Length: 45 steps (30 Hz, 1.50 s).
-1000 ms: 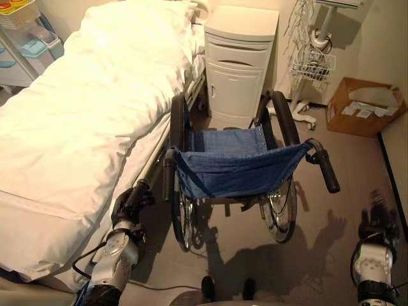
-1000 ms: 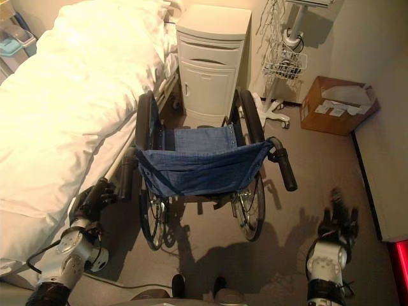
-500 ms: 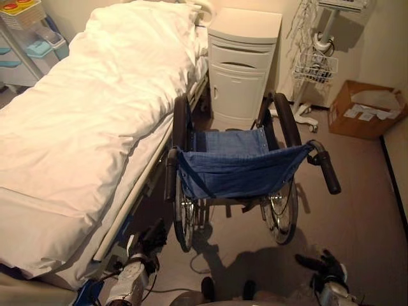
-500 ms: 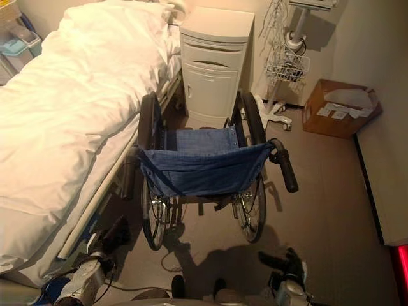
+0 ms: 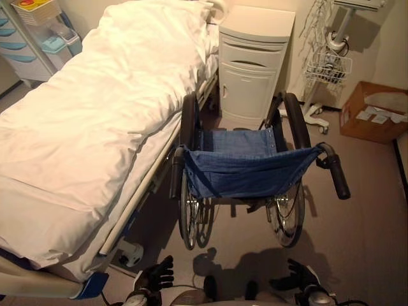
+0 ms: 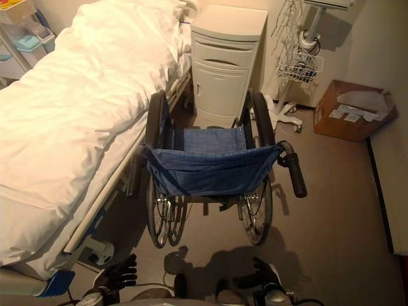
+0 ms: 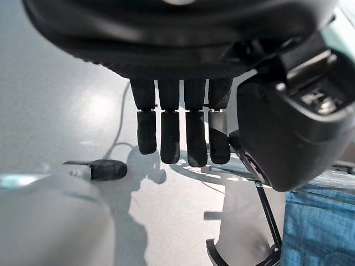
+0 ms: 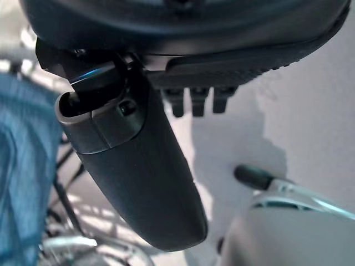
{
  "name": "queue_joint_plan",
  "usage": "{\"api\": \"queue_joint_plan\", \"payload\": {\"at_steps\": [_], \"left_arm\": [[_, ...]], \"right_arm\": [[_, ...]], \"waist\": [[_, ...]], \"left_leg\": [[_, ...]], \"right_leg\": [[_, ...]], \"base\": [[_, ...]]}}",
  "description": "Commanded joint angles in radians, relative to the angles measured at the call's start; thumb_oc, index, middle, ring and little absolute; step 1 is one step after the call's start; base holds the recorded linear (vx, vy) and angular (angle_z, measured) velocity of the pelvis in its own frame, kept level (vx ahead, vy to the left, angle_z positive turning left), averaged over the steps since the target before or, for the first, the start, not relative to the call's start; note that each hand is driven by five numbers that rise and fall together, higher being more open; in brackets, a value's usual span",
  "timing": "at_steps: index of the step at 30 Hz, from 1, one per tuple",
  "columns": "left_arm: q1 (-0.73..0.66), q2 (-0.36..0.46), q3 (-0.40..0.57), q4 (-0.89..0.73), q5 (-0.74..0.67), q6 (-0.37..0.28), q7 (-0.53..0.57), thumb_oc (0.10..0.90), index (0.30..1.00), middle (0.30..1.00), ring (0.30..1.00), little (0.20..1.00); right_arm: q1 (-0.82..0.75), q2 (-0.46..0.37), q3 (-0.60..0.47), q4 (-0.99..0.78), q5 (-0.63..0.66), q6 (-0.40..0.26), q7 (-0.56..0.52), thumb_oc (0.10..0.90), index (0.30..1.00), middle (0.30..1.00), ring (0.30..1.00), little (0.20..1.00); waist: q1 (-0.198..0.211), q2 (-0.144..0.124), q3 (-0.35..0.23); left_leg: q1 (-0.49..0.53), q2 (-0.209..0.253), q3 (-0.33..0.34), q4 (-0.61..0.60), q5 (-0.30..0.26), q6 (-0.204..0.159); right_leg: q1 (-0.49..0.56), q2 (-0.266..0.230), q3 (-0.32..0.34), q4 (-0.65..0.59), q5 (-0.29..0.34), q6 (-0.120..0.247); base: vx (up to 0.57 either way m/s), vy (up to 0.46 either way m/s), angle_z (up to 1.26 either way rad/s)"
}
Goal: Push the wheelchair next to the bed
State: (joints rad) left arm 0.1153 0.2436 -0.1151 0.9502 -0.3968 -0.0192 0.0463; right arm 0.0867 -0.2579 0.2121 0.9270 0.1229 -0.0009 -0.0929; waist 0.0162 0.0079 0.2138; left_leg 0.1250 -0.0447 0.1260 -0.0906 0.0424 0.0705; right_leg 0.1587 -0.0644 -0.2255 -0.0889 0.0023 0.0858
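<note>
The wheelchair (image 5: 245,166), with a blue cloth seat and black push handles, stands facing away from me, its left wheel close against the bed (image 5: 83,127) and its white duvet. Its left handle (image 5: 176,172) and right handle (image 5: 338,178) are both free. My left hand (image 5: 156,277) hangs low at the bottom edge, behind the chair's left wheel, fingers (image 7: 177,133) straight and holding nothing. My right hand (image 5: 296,277) is low behind the right wheel, open too, with its thumb (image 8: 138,166) sticking out. Both hands are well apart from the chair.
A white bedside cabinet (image 5: 252,64) stands just ahead of the wheelchair. A wire basket stand (image 5: 325,64) and a cardboard box (image 5: 376,111) are at the back right. A drawer trolley (image 5: 38,38) is beyond the bed on the left. Open floor lies to the chair's right.
Both arms have dropped and pulled back from beside the chair's handles to the bottom edge. The camera has shifted; the wheelchair stays beside the bed.
</note>
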Motion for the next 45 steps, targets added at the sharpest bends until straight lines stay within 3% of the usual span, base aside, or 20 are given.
{"api": "queue_joint_plan", "payload": {"at_steps": [1, 18, 25, 32, 39, 45], "left_arm": [[-0.069, 0.001, -0.021, 0.03, 0.026, -0.008, -0.005, 0.8, 0.9, 0.9, 0.9, 0.9], [-0.084, -0.001, -0.074, 0.069, 0.046, 0.018, -0.078, 0.8, 0.9, 0.9, 0.9, 0.9], [-0.088, 0.0, -0.073, 0.065, 0.08, 0.0, -0.077, 0.8, 0.9, 0.9, 0.9, 0.9], [-0.088, -0.003, -0.086, 0.072, 0.094, -0.003, -0.077, 0.8, 0.9, 0.9, 0.9, 0.9], [-0.089, -0.004, -0.067, 0.072, 0.112, -0.065, 0.035, 0.8, 0.9, 0.9, 0.9, 0.9], [-0.096, 0.02, -0.087, 0.027, 0.262, -0.161, 0.228, 0.8, 0.9, 0.9, 0.9, 0.9]], "right_arm": [[-0.05, -0.025, 0.038, -0.033, -0.045, -0.003, 0.028, 0.8, 0.9, 0.9, 0.9, 0.9], [-0.078, -0.013, 0.044, 0.049, 0.016, 0.062, 0.111, 0.8, 0.9, 0.9, 0.9, 0.9], [-0.073, 0.015, -0.017, 0.102, 0.24, 0.148, 0.216, 0.8, 0.9, 0.9, 0.9, 0.9], [-0.074, 0.024, -0.046, 0.134, 0.266, 0.148, 0.234, 0.8, 0.9, 0.9, 0.9, 0.9], [-0.082, 0.033, -0.054, 0.142, 0.31, 0.171, 0.231, 0.8, 0.9, 0.9, 0.9, 0.9], [-0.08, 0.032, -0.045, 0.144, 0.309, 0.165, 0.232, 0.8, 0.9, 0.9, 0.9, 0.9]], "waist": [[0.012, -0.009, 0.008], [0.027, -0.01, 0.004], [0.023, -0.009, -0.001], [0.018, -0.006, -0.009], [0.02, -0.007, -0.012], [0.025, -0.011, -0.01]], "left_leg": [[0.001, -0.021, -0.002, 0.05, -0.065, -0.034], [0.0, -0.025, -0.015, 0.056, -0.065, -0.032], [0.013, -0.025, -0.011, 0.052, -0.065, -0.031], [0.02, -0.024, -0.004, 0.048, -0.065, -0.031], [0.027, -0.026, -0.008, 0.047, -0.065, -0.03], [0.024, -0.025, -0.011, 0.047, -0.062, -0.031]], "right_leg": [[-0.048, 0.025, -0.022, 0.074, 0.01, -0.007], [-0.046, 0.022, -0.036, 0.084, 0.007, -0.01], [-0.04, 0.024, -0.031, 0.085, 0.007, -0.012], [-0.038, 0.028, -0.025, 0.084, 0.006, -0.013], [-0.031, 0.03, -0.021, 0.082, 0.005, -0.015], [-0.031, 0.031, -0.019, 0.081, 0.007, -0.018]], "base": [[-0.01, 0.006, 0.23], [0.0, 0.002, 0.05], [0.0, 0.0, 0.0], [0.0, 0.0, 0.0], [0.0, 0.0, 0.0], [0.0, 0.0, 0.0]]}}
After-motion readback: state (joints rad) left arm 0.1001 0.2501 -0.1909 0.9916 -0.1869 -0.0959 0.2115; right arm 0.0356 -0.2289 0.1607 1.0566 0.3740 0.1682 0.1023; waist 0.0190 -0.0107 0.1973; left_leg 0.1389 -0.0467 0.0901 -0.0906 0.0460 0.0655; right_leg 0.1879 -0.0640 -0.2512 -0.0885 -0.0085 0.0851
